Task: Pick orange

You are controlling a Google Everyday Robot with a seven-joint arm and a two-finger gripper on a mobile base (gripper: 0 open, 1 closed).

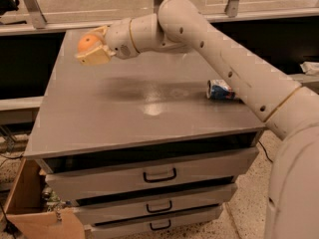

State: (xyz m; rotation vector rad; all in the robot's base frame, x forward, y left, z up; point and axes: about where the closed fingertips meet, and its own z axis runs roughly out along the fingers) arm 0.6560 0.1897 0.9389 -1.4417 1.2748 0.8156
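The orange (87, 42) is a small round bright-orange fruit held between the pale fingers of my gripper (91, 48) at the upper left of the camera view. The gripper is shut on it and holds it up above the far left part of the grey cabinet top (129, 113). My white arm (219, 54) reaches in from the lower right across the cabinet. The lower half of the orange is hidden by a finger (94, 57).
A crushed blue-and-white can (220, 90) lies on the cabinet top's right side, close under my forearm. The cabinet has three drawers (159, 173) in front. A cardboard box (30, 208) stands on the floor at the lower left. A railing and ledge run behind.
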